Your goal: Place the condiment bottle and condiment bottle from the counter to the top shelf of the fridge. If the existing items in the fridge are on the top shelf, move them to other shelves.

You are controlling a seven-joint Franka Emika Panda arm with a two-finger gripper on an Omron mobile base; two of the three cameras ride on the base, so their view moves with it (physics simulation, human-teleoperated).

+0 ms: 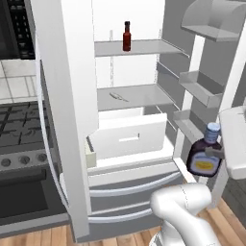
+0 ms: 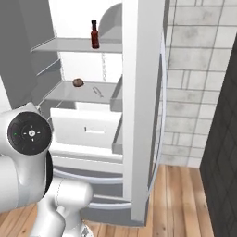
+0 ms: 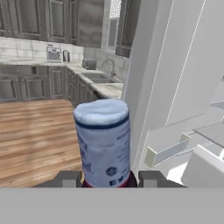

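My gripper is shut on a dark condiment bottle with a yellow label and a pale blue cap, low at the right in front of the open fridge. In the hand view the bottle's cap stands between my fingertips, with the gripper closed around the upper body. A slim red condiment bottle stands upright on the fridge's top shelf.
The middle shelf carries a thin small item and a round brown item. Below it a white drawer is pulled out. Door bins line the right door. A stove sits left of the fridge.
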